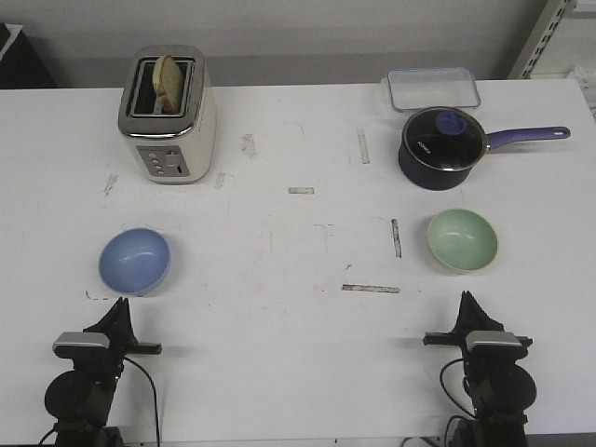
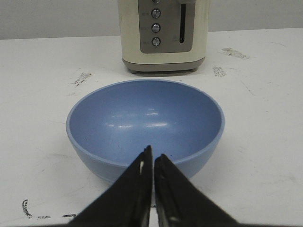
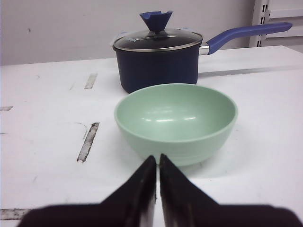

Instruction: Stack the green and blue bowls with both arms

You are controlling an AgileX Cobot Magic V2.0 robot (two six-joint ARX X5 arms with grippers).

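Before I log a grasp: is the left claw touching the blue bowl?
Apart. The front view shows bare table between the left claw and the blue bowl.

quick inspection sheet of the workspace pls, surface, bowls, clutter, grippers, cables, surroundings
surface: white table, scuffed, with worn tape strips and dark marks.
job's things: blue bowl on the left, green bowl on the right, both upright, empty, far apart, not stacked.
clutter: cream toaster with a slice of bread in one slot, behind the blue bowl; navy saucepan with glass lid and purple handle, behind the green bowl; clear lidded container behind the pan.
grippers: left gripper shut, empty, just short of the blue bowl; right gripper shut, empty, just short of the green bowl.
cables: black cables hang by both wrists at the near edge.
surroundings: plain wall; metal shelving upright at far right.
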